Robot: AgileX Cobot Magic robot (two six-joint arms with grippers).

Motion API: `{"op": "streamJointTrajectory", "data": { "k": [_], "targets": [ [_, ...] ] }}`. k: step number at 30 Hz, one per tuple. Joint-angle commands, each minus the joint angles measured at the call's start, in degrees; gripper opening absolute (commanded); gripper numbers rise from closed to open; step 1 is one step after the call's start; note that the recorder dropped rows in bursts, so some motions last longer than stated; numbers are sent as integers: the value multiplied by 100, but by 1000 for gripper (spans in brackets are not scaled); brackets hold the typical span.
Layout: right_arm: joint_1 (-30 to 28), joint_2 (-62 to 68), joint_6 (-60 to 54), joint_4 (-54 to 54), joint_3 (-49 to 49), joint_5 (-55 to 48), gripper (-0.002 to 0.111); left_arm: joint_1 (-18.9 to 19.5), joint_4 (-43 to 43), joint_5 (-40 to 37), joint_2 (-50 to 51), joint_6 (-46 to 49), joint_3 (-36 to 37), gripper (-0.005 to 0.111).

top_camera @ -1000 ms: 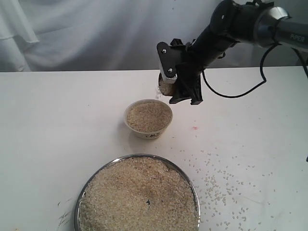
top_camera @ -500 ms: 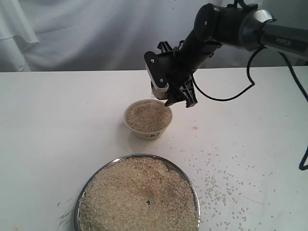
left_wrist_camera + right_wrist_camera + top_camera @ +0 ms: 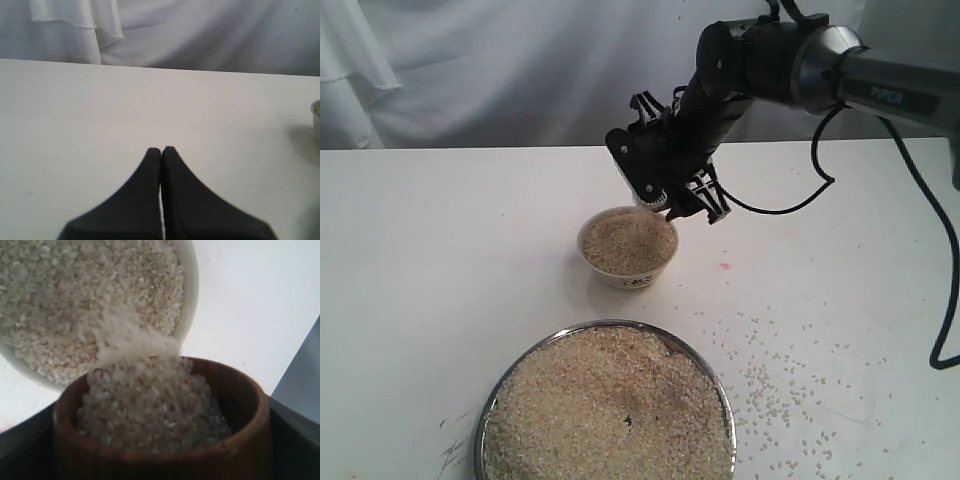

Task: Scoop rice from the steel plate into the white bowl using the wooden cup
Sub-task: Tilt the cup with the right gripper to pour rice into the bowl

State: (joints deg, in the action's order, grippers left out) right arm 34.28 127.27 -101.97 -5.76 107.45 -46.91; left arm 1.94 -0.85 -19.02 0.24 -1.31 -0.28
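Much rice (image 3: 150, 410) is being poured from the tilted wooden cup (image 3: 165, 455), pinched across its walls by the right gripper (image 3: 670, 198), into the white bowl (image 3: 628, 277) at upper centre of the exterior view; the glossy cup is judged stiff, light and slippery. The left gripper (image 3: 161, 152) is pressed together, empty.

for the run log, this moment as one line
phase: pouring | right gripper: shut on wooden cup over white bowl | rice streaming in | left gripper: shut

Exterior view looks down across the table (image 3: 420, 250) — right wrist view, very close, shares its white bowl (image 3: 610, 275).
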Motion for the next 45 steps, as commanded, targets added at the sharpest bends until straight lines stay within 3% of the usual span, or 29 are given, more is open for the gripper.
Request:
{"op": "streamJointTrajectory", "data": {
  "k": [1, 32, 45],
  "targets": [
    [75, -50, 2, 84, 45, 190, 0, 11, 5, 76, -24, -4, 28, 0],
    [367, 305, 2, 1289, 45, 575, 0, 11, 5, 76, -24, -4, 28, 0],
    [737, 297, 480, 2537, 45, 457, 0, 11, 5, 76, -24, -4, 28, 0]
  ]
}}
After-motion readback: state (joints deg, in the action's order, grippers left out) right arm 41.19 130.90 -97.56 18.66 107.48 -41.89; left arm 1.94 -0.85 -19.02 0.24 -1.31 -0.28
